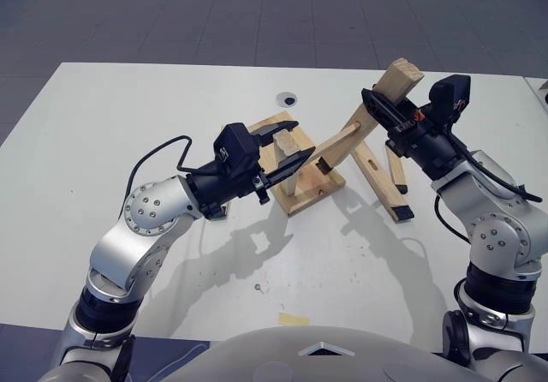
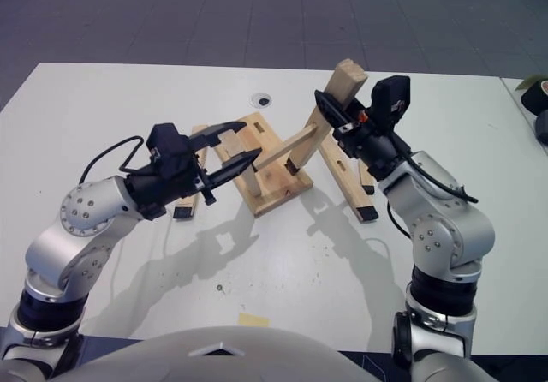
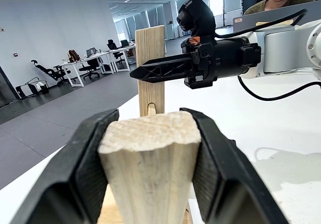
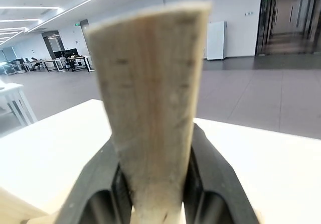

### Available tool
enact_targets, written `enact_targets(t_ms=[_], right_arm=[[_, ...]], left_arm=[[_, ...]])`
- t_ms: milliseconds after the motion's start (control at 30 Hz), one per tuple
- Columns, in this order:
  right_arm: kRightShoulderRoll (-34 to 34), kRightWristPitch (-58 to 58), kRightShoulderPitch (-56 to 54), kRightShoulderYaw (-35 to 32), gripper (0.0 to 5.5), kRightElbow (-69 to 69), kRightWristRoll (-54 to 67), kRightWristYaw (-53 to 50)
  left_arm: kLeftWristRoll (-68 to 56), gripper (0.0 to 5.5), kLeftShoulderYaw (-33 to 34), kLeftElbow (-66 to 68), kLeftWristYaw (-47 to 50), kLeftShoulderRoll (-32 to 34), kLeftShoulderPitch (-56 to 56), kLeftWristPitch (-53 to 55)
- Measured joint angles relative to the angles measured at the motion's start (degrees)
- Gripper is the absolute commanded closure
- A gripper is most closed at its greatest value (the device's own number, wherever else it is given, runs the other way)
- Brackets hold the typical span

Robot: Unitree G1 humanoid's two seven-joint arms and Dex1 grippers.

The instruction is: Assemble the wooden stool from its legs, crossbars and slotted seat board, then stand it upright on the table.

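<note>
Pinching a leg [image 3: 148, 153] in the left hand [image 1: 298, 140], another in the right hand [image 1: 381, 101], you held them so the crossbar [image 1: 338, 146] could join both.

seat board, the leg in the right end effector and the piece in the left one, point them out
seat board [image 1: 308, 194], left eye view, its near flat corner.
leg [image 1: 402, 75], left eye view, its raised top end.
piece [image 3: 148, 153], left wrist view, its cut end face.
</note>
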Motion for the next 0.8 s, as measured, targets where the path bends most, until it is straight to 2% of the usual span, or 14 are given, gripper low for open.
enact_targets(t_ms=[100,400,533,567,667,800], right_arm=[[-0.1,0.5,0.0,0.1,4.48,0.4,0.4,-0.8],[-5.5,-1.4,-0.3,5.9,4.46,0.8,-5.0,0.1],[-6.6,0.8,-1.6,5.2,4.46,1.1,-2.9,0.3],[-7.0,1.9,-2.1,4.8,4.46,1.2,-2.1,0.3],[-6.9,3.7,-3.1,4.4,4.47,1.3,-0.1,1.2],[-6.2,3.8,-4.0,4.5,4.47,0.9,0.5,1.0]], left_arm=[[0.1,3.47,0.0,0.2,0.0,0.0,0.0,0.0],[1.1,3.47,-0.2,0.9,-0.1,0.2,0.8,0.0],[1.3,3.47,-0.3,1.0,-0.1,0.2,0.9,-0.1],[1.4,3.11,-0.4,1.0,-0.1,0.1,0.9,-0.1],[2.5,2.62,-1.3,3.3,0.2,-0.1,1.2,2.5],[-0.1,2.05,1.2,4.2,1.9,-3.1,0.1,5.1]])
